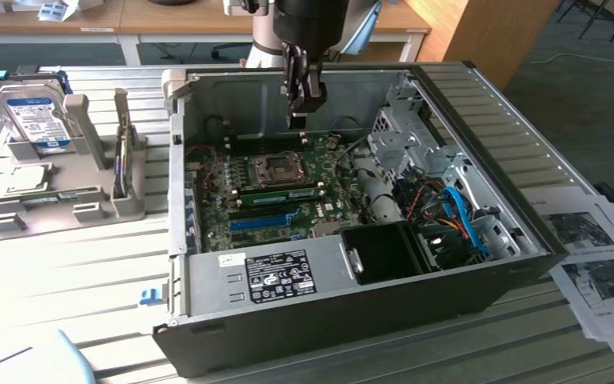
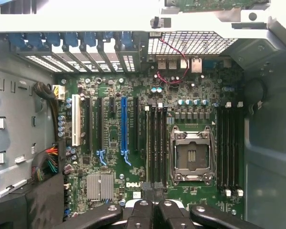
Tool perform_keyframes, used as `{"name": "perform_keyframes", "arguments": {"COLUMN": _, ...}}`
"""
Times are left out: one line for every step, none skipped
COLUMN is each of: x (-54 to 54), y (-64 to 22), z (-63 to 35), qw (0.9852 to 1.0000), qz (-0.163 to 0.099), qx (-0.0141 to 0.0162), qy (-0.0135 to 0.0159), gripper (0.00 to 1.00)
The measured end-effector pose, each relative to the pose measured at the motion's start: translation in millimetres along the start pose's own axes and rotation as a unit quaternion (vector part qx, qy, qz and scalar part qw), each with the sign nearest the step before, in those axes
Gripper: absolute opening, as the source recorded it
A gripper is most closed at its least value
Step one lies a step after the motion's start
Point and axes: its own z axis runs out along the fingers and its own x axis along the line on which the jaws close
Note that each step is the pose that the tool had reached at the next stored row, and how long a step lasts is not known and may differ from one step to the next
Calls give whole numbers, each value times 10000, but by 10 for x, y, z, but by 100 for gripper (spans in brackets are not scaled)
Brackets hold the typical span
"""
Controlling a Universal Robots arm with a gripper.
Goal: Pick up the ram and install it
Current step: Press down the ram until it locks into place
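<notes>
A green ram stick lies flat in the grey rack on the exterior view's left, outside the case. Another green ram stick stands seated in a motherboard slot beside the CPU socket. The wrist view shows it edge-on as a thin green line. My gripper hangs over the open computer case, above the memory slots on the CPU socket's near side. In the wrist view the gripper is shut, its fingers pressed together with nothing between them, over the black memory slots next to the socket.
A hard drive with a blue-white label stands in the rack. The long blue slot, a black fan block, drive cages and blue cables crowd the case. Printed sheets lie on the exterior view's right.
</notes>
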Motion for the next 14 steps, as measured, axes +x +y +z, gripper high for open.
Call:
{"name": "perform_keyframes", "arguments": {"x": 0, "y": 0, "z": 0, "qw": 10000, "qz": 33, "qx": 0, "qy": 0, "gripper": 9}}
{"name": "perform_keyframes", "arguments": {"x": 0, "y": 0, "z": 0, "qw": 10000, "qz": 75, "qx": 0, "qy": 0, "gripper": 9}}
{"name": "perform_keyframes", "arguments": {"x": 0, "y": 0, "z": 0, "qw": 9999, "qz": 127, "qx": -1, "qy": 0, "gripper": 9}}
{"name": "perform_keyframes", "arguments": {"x": 0, "y": 0, "z": 0, "qw": 9998, "qz": 182, "qx": -1, "qy": 0, "gripper": 9}}
{"name": "perform_keyframes", "arguments": {"x": 0, "y": 0, "z": 2, "qw": 9997, "qz": 251, "qx": -1, "qy": -2, "gripper": 9}}
{"name": "perform_keyframes", "arguments": {"x": 0, "y": 0, "z": 2, "qw": 9995, "qz": 321, "qx": -2, "qy": -2, "gripper": 9}}
{"name": "perform_keyframes", "arguments": {"x": 0, "y": 0, "z": 3, "qw": 9992, "qz": 393, "qx": -2, "qy": -3, "gripper": 9}}
{"name": "perform_keyframes", "arguments": {"x": 0, "y": 0, "z": 4, "qw": 9989, "qz": 465, "qx": -2, "qy": -3, "gripper": 9}}
{"name": "perform_keyframes", "arguments": {"x": 0, "y": 0, "z": 4, "qw": 9986, "qz": 538, "qx": -3, "qy": -4, "gripper": 9}}
{"name": "perform_keyframes", "arguments": {"x": 0, "y": 0, "z": 5, "qw": 9981, "qz": 611, "qx": -3, "qy": -5, "gripper": 9}}
{"name": "perform_keyframes", "arguments": {"x": 0, "y": 0, "z": 6, "qw": 9976, "qz": 687, "qx": -3, "qy": -6, "gripper": 9}}
{"name": "perform_keyframes", "arguments": {"x": 0, "y": 0, "z": 7, "qw": 9971, "qz": 758, "qx": -4, "qy": -6, "gripper": 9}}
{"name": "perform_keyframes", "arguments": {"x": 0, "y": 0, "z": 7, "qw": 9966, "qz": 828, "qx": -4, "qy": -7, "gripper": 9}}
{"name": "perform_keyframes", "arguments": {"x": 0, "y": 0, "z": 8, "qw": 9959, "qz": 900, "qx": -4, "qy": -8, "gripper": 9}}
